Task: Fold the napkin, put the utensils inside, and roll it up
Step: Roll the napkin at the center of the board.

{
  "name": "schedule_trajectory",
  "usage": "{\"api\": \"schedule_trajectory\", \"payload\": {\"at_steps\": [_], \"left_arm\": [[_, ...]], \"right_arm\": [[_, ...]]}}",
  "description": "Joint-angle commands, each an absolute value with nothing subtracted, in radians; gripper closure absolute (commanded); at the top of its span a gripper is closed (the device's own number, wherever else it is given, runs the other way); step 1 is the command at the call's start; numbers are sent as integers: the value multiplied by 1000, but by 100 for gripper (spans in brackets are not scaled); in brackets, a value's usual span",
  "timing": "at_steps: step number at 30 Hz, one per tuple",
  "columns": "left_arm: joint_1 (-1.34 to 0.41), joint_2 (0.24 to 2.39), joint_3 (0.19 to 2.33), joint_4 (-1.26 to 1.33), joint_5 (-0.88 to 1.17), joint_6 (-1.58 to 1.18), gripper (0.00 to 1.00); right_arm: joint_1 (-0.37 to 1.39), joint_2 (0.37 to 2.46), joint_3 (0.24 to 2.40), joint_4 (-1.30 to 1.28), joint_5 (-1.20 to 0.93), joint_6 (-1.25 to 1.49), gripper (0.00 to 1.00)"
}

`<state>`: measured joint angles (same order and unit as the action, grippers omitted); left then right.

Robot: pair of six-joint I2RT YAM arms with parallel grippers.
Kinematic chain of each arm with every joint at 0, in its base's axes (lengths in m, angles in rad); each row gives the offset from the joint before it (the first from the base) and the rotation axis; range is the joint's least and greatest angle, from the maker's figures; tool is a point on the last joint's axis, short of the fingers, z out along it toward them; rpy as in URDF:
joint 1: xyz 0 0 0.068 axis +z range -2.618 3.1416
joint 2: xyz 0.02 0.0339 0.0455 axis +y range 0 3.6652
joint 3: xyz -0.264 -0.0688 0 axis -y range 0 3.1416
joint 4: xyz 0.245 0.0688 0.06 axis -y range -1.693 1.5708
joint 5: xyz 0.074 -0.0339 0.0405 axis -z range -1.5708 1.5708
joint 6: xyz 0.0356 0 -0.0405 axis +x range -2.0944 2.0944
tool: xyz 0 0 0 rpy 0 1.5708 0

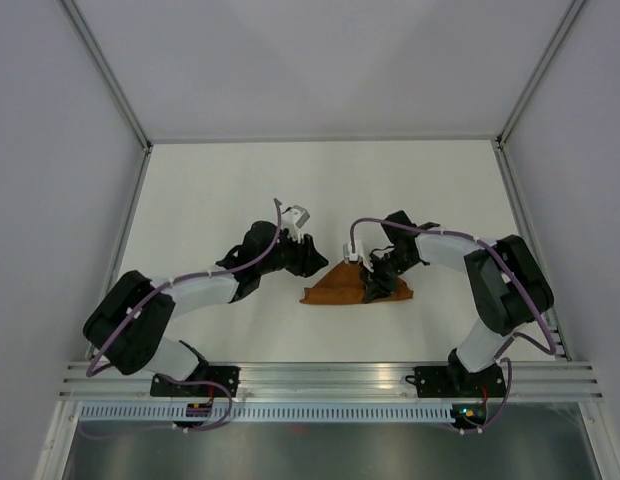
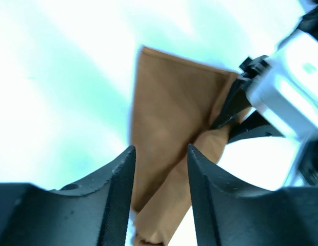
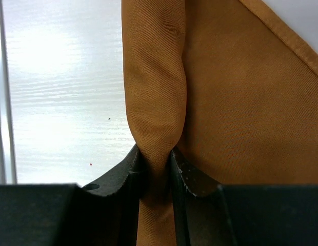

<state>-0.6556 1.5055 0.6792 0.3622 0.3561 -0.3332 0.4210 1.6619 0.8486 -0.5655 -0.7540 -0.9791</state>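
A white surface (image 1: 240, 195) fills the enclosure, faintly grained, with a soft bright glare in the right wrist view. Pale grey walls (image 1: 50, 150) close it on the left, right and far sides, joined by slim aluminium posts (image 1: 107, 75). An aluminium rail (image 1: 330, 378) runs along the near edge, with a slotted strip (image 1: 330, 411) just below it.

Both arms bend inward from the near edge of the table (image 1: 220, 190), their wrists facing each other near its middle. The left gripper (image 2: 160, 154) hovers with jaws parted and empty. The right gripper (image 3: 156, 154) pinches a rolled fold of the napkin (image 3: 241, 102).
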Motion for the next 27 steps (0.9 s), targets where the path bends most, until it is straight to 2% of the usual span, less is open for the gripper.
{"api": "schedule_trajectory", "payload": {"at_steps": [1, 4, 6, 8, 12, 20, 27], "left_arm": [[-666, 1372, 551, 688, 124, -374, 48], [-692, 1319, 457, 819, 71, -289, 47], [-753, 1307, 379, 955, 17, -170, 42], [-842, 1315, 357, 982, -61, -67, 37], [-965, 1380, 385, 972, -141, 196, 34], [-1118, 1558, 531, 824, -92, 445, 32], [-1172, 1699, 623, 735, -58, 604, 30]], "right_arm": [[376, 1788, 902, -755, -765, -1071, 90], [341, 1877, 977, -819, -785, -1098, 90], [330, 1936, 1029, -864, -793, -1109, 90], [316, 1979, 1060, -905, -807, -1120, 90], [304, 2013, 1107, -925, -807, -1114, 90], [299, 2045, 1134, -942, -798, -1106, 89], [298, 2056, 1138, -940, -790, -1098, 89]]}}
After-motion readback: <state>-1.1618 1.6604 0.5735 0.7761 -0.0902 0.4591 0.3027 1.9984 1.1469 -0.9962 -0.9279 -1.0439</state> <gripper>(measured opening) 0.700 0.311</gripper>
